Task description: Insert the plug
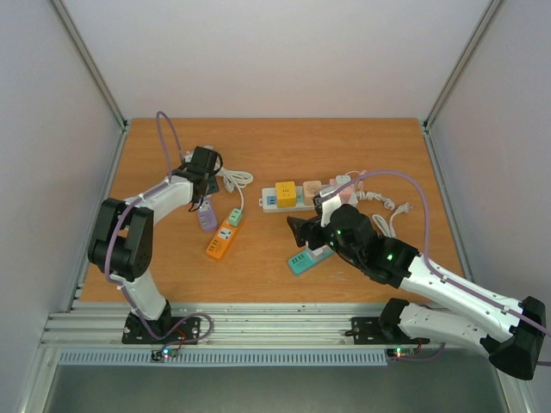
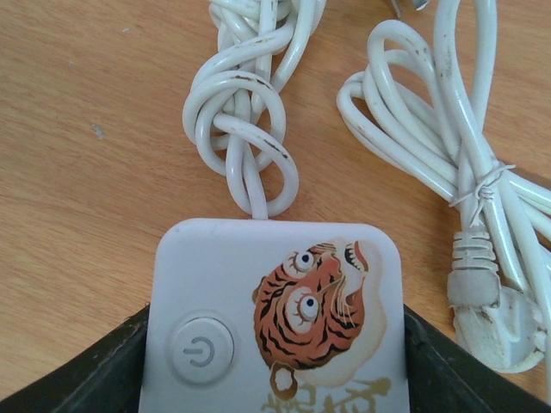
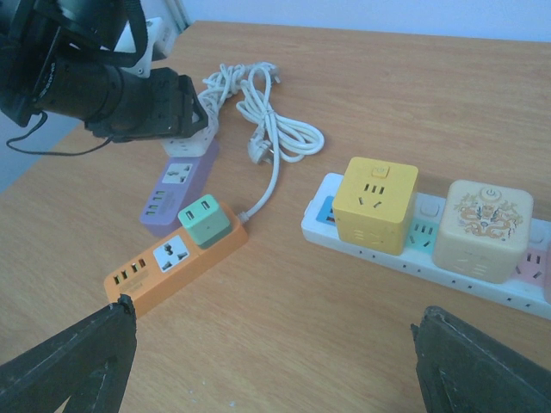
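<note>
Wood-grain desk (image 1: 275, 155), top external view. The left end effector (image 1: 204, 196) is at the far end of a lavender power strip (image 1: 207, 220). Just beside that lies an orange power strip (image 1: 219, 243) carrying a green cube adapter (image 1: 232, 217). To the right, a long white power strip (image 1: 288, 204) bears a yellow cube adapter (image 1: 285, 193) and a beige cube adapter (image 1: 312, 188). The right end effector (image 1: 300, 234) hangs between this strip and a teal power strip (image 1: 303, 261), which its arm partly hides. Coiled white cables (image 1: 237, 179) lie behind.

Left wrist view. Both fingers (image 2: 77, 370) bear on the sides of a white rounded block (image 2: 275, 258) printed with a tiger face and a power button: the left end effector pinches it. A knotted cable leaves the block's far edge. The small white plug (image 2: 495, 314) lies loose on the desk to the right, at the end of a tied bundle and in no socket; the top view does not resolve it.

Right wrist view. The right end effector (image 3: 274, 310) is spread wide, with nothing between its fingers (image 3: 69, 361). Here the strips' sockets and USB ports show. The plug (image 3: 256, 153) lies between the lavender and white strips, well apart from this end effector. The left arm hides the lavender strip's far end.
</note>
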Controlling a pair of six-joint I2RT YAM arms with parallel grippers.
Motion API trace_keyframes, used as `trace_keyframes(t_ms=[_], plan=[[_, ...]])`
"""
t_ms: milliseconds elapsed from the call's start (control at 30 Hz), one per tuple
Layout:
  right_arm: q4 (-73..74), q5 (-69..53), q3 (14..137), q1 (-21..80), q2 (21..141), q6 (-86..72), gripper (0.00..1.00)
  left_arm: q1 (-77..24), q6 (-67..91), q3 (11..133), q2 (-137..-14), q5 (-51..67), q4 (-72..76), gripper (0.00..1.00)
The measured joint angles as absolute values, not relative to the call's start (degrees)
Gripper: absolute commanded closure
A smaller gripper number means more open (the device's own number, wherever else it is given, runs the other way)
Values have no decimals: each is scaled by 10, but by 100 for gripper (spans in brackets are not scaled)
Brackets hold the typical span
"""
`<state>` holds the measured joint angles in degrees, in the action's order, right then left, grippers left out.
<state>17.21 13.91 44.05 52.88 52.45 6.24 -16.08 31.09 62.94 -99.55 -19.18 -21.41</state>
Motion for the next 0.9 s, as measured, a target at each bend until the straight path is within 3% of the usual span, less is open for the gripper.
trace_keyframes(t_ms=[233,400,567,767,900], plan=[[172,140,441,529,527,62,11,-165,324,651,-1003,-192,-252,19],[172,140,441,529,534,61,11,-164,325,645,-1000,-154,-341,1],[172,140,441,529,537,60,11,-164,325,667,-973,-143,-384,1],[172,140,441,529,537,57,11,-153,307,706,-960,-128,-397,17],[173,140,441,529,542,51,11,-136,291,735,-978,-112,-408,21]])
